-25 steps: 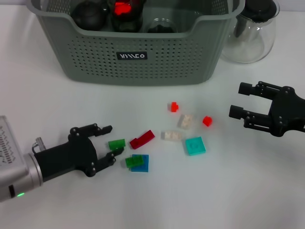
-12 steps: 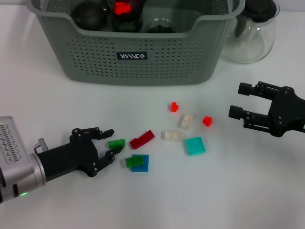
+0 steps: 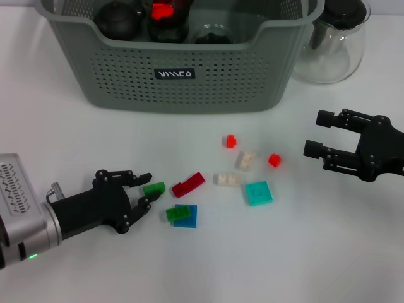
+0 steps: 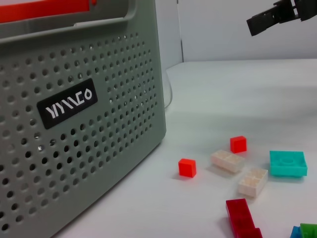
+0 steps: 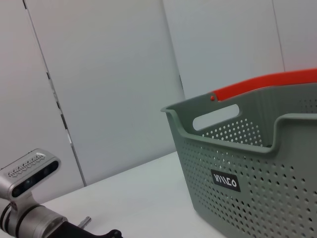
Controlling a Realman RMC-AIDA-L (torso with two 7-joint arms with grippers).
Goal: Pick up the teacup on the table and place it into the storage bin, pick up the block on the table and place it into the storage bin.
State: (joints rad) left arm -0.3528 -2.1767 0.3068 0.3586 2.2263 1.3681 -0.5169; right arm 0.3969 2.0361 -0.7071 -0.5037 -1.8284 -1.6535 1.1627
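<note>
The grey-green storage bin (image 3: 265, 76) stands at the back and holds dark round vessels (image 3: 120, 19) and a red piece. No teacup shows on the table. Several small blocks lie in front of the bin. My left gripper (image 3: 148, 188) lies low on the table, open, with its fingertips on either side of a green block (image 3: 155, 188). A long red block (image 3: 188, 184) lies just right of it. My right gripper (image 3: 317, 132) is open and empty, hovering at the right, apart from the blocks. It also shows far off in the left wrist view (image 4: 275, 15).
A green block on a blue one (image 3: 183, 215), two white blocks (image 3: 246, 160), two small red blocks (image 3: 231, 141) and a teal plate (image 3: 258, 192) lie mid-table. A clear glass carafe (image 3: 331, 47) stands right of the bin. The bin wall (image 4: 74, 124) fills the left half of the left wrist view.
My left gripper's fingers have narrowed around the green block, and the hand has shifted slightly. The right arm and the other blocks have not moved.
</note>
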